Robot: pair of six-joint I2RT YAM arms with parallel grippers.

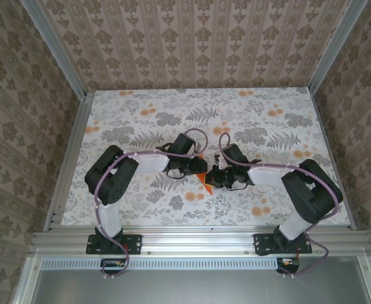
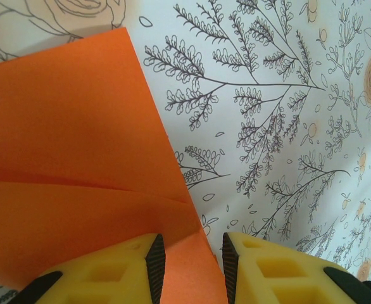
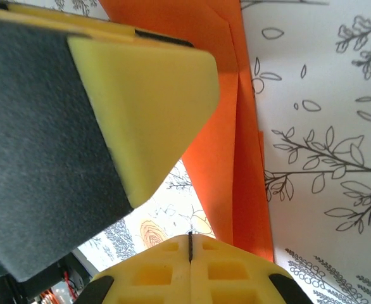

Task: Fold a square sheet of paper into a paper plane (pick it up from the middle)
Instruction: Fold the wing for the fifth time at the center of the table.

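Flowered tabletop [image 1: 141,120] bears the part-folded orange paper [image 2: 78,158] centrally, toward its near edge, showing between the left gripper [image 2: 192,266] and its narrowly parted jaws; the right gripper [image 3: 190,250], jaws pressed together, should probably rub the fold flat without dragging the paper.

Both folded at the elbow: left arm [image 1: 113,174] and right arm [image 1: 309,190] reach in toward the middle so the 2 wrists nearly meet. The left gripper [image 1: 190,166] [image 2: 193,256] has its jaws parted, clear gap between the yellow fingers [image 2: 109,272]. The right gripper [image 1: 216,178] [image 3: 190,244] is pinched all the way closed — fingertips [image 3: 166,266] pressed together, just beside the left one.
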